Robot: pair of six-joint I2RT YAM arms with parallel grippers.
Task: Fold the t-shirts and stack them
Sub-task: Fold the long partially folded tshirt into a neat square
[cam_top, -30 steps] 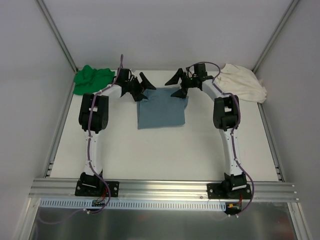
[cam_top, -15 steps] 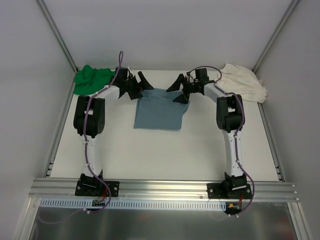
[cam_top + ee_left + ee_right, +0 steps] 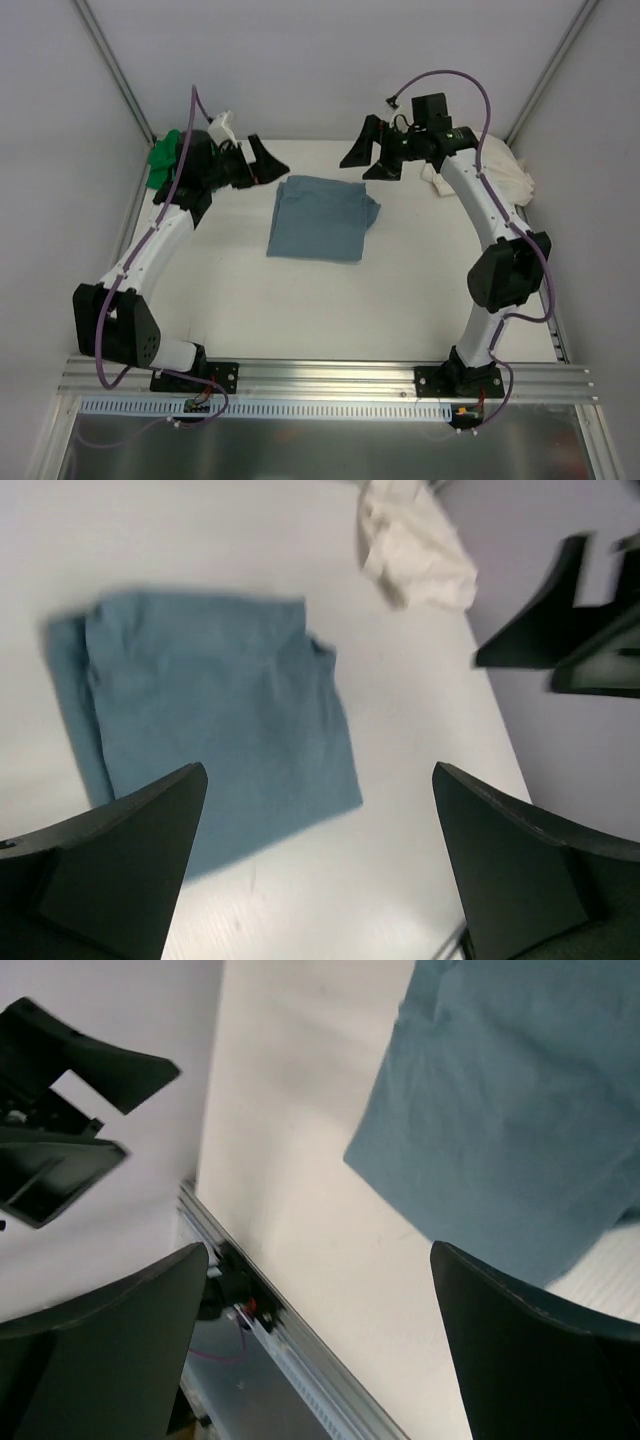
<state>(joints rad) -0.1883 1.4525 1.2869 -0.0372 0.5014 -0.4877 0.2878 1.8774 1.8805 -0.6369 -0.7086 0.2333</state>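
The blue-grey t-shirt (image 3: 320,220) lies folded in a rough rectangle at mid-table, also seen below my left wrist camera (image 3: 210,710) and my right one (image 3: 520,1120). A green t-shirt (image 3: 160,160) is bunched at the far left corner, mostly behind my left arm. At the far right sits the cream t-shirt (image 3: 500,175) (image 3: 415,545) in a crumpled heap. My left gripper (image 3: 262,165) (image 3: 318,770) hangs open above the table left of the blue shirt. To that shirt's upper right, my right gripper (image 3: 372,155) (image 3: 320,1250) is raised and open. Neither holds anything.
White walls and metal frame posts close in the table at the back and sides. A metal rail (image 3: 320,375) (image 3: 300,1360) carrying both arm bases runs along the near edge. Bare white tabletop (image 3: 330,310) lies between the blue shirt and the rail.
Both grippers have lifted off the blue shirt's far edge and swung outward and up, away from each other. The shirt slid slightly left and lies folded on the table.
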